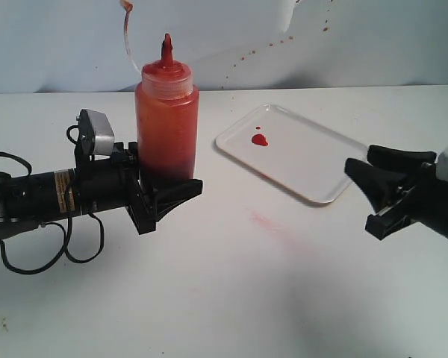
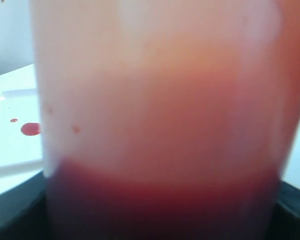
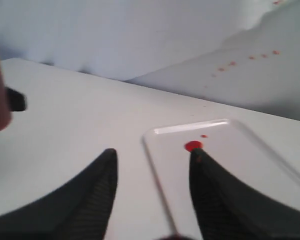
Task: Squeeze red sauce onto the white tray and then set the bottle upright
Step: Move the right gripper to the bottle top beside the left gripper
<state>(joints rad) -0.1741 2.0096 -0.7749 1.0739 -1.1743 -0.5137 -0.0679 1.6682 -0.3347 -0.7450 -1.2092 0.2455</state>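
Above desk's left half, left gripper [image 1: 168, 177] pinching upright bottle [image 1: 166, 123]; sauce [image 1: 260, 139] sitting on tray [image 1: 306, 160]. Needing steady hold until right gripper takes bottle. Right gripper [image 1: 358, 195] spread.

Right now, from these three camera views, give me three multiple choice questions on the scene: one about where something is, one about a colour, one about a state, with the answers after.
1. Where does the blob of red sauce lie?
A. on the flat white plastic tray
B. on the bare table
C. on the floor

2. What colour is the pointed nozzle cap of the translucent plastic squeeze bottle?
A. white
B. red
C. green

3. How is the right gripper?
A. shut on the bottle
B. shut on the tray
C. open, holding nothing

Answers:
1 A, the blob sits inside the tray's rim.
2 B, the cap shows red on top of the upright bottle.
3 C, its jaws stand apart with nothing held between them.
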